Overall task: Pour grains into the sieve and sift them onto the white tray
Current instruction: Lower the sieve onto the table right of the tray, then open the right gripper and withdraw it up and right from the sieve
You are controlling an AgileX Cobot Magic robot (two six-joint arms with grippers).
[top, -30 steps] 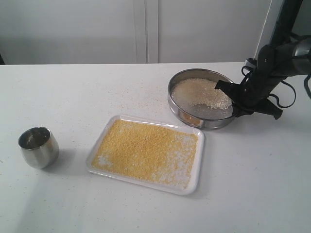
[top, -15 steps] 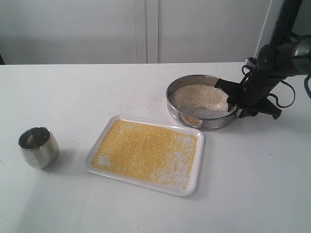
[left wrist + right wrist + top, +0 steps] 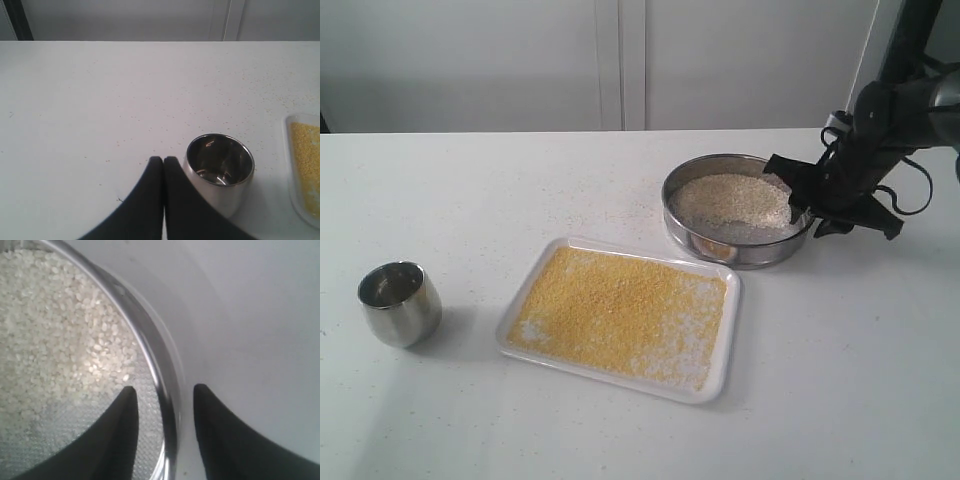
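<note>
**Sifted grains, release of the sieve.** The white tray (image 3: 733, 320) lies nearest and carries the fine yellow meal (image 3: 620, 310). Well to the tray's left stands the steel cup (image 3: 400, 302). The left gripper (image 3: 163, 160) is well above the table, short of the cup, fingers pressed together on nothing. Just beyond the tray's far right corner rests the sieve (image 3: 735, 250), holding the pale grains (image 3: 735, 198). The right gripper (image 3: 162, 389) straddles its rim, jaws spread and apparently clear of the steel. Sifting appears complete. To withdraw well, lift straight off the rim so that no finger tips the sieve. Only the right wrist view shows that clearance; only the exterior view shows the whole tray.
</note>
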